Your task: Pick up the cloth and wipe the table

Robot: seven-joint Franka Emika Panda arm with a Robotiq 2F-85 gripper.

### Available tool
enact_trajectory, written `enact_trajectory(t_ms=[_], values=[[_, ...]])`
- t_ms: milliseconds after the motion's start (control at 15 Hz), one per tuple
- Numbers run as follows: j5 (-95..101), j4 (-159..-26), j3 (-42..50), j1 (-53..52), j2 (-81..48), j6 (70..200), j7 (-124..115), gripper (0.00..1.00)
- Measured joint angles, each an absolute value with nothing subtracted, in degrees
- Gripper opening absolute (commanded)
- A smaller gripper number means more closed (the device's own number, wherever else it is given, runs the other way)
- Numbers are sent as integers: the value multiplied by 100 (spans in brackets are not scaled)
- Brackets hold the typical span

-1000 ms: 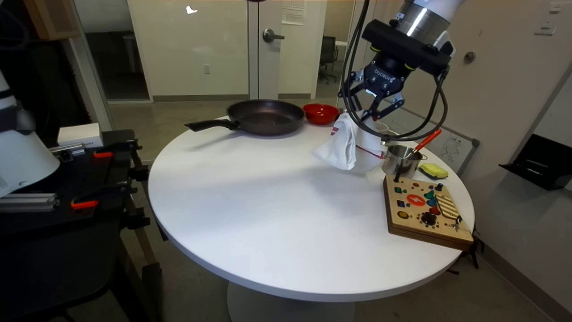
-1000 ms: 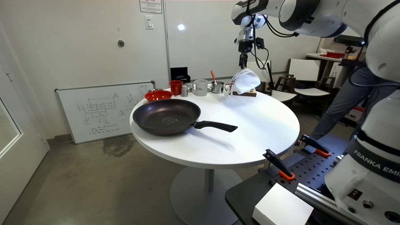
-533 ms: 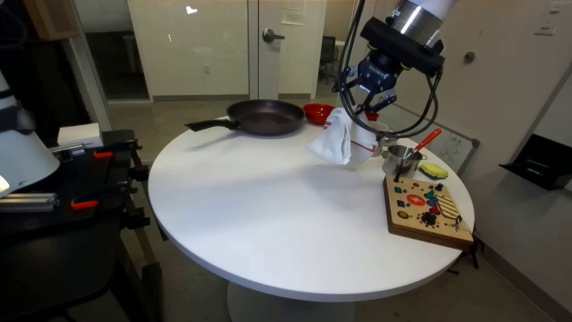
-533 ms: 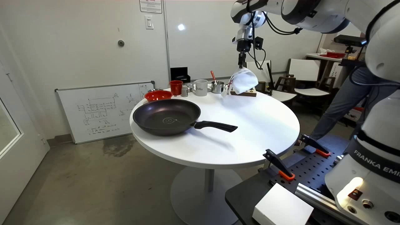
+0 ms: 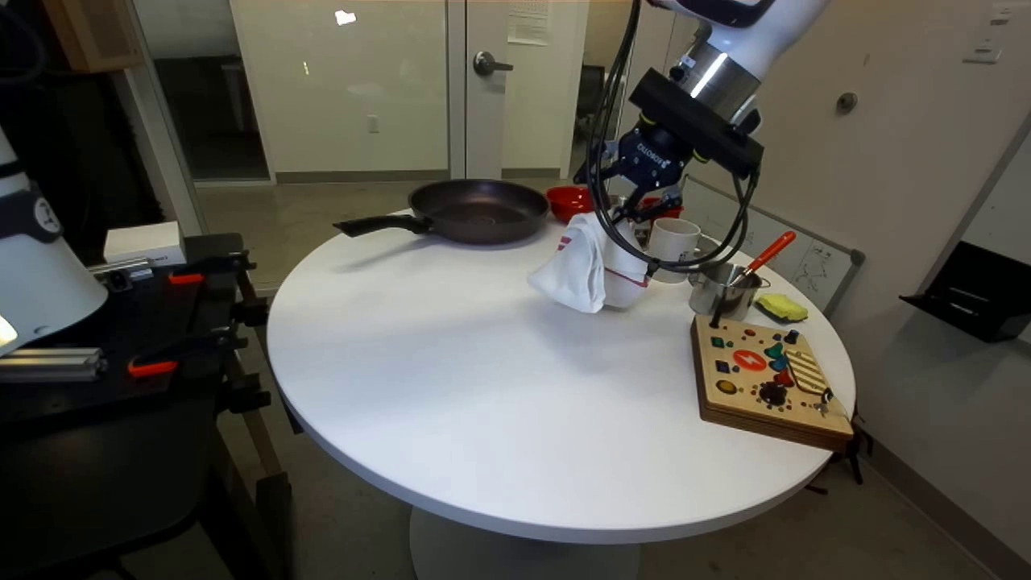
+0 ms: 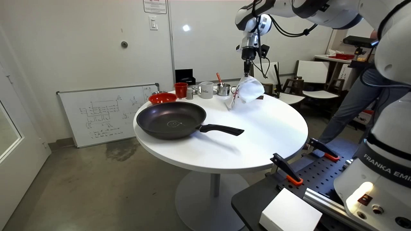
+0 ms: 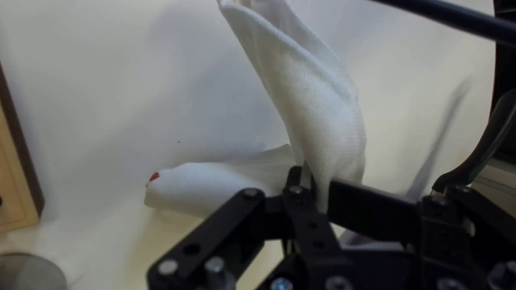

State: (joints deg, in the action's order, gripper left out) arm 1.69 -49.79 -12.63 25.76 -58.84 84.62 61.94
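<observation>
White cloth (image 5: 581,270) w/ red stripes clamped in hand (image 7: 317,183) lettered ROBOTIQ, hanging over white bench (image 5: 483,419), contact unclear. Arm base (image 6: 379,175) reads "FRANKA EMI", rest cut off. Whiteboard (image 6: 106,117) handwriting illeg.

- The white Franka Emika Panda arm (image 6: 337,16) extends overhead from its upright base (image 6: 379,188) in an exterior view, partly cut off by the frame's edge.
- At the arm's outer end the wrist (image 6: 251,39) is bent downward; the Robotiq gripper (image 6: 246,75) hangs below it, nearly vertical, fingertips down.
- The silver collar (image 5: 715,80) above the gripper slants from upper right to lower left in an exterior view, a black crossbar (image 5: 697,121) just below it.
- Black cables (image 5: 597,153) droop in a wide loop past the gripper.
- In the wrist view, the black fingers (image 7: 375,209) are pinched close at their tips, the linkage bars (image 7: 213,229) splayed behind them.
</observation>
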Motion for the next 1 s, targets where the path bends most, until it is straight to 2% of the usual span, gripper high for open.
enact_trajectory(t_ms=[67,267,1000], values=[[172,-5048,-1262,2572,-5877,8493,6208,10],[173,-5030,-1258,2577,-5886,8495,6205,30],[173,-5027,-1258,2578,-5886,8495,6205,30]])
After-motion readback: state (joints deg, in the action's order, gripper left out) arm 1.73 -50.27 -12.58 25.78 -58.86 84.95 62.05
